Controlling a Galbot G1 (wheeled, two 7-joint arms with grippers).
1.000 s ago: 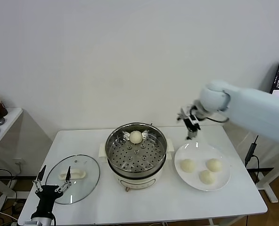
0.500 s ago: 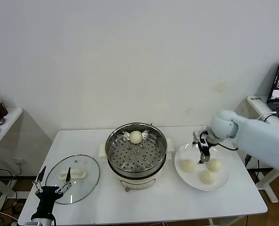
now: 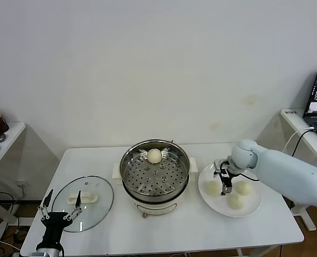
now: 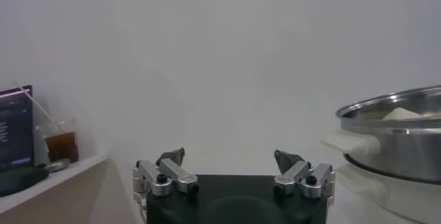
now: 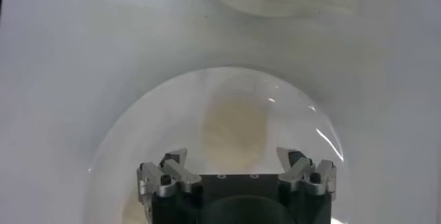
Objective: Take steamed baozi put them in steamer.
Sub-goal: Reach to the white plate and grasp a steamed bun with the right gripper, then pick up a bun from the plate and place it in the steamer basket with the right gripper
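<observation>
Your right pincer (image 3: 224, 179) hangs wide open, empty, directly over a baozi (image 5: 234, 125) on the plate (image 3: 255, 206). Expect it soft and light: close gently across its round sides. Beyond, the steamer (image 3: 155, 171) holds one bun (image 3: 155, 156). Left pincer (image 3: 58, 208) idles open.

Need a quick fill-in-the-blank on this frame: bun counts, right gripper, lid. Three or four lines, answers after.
1. The shiny round stainless-steel steamer holds ____ small cream-white bun on its perforated tray.
2. The flat white plate carries ____ buns.
3. The right gripper is over the plate with its jaws ____.
4. The round glass lid lies on the table to the steamer's ____, near the idle left gripper.

Missing words: one; three; open; left
</observation>
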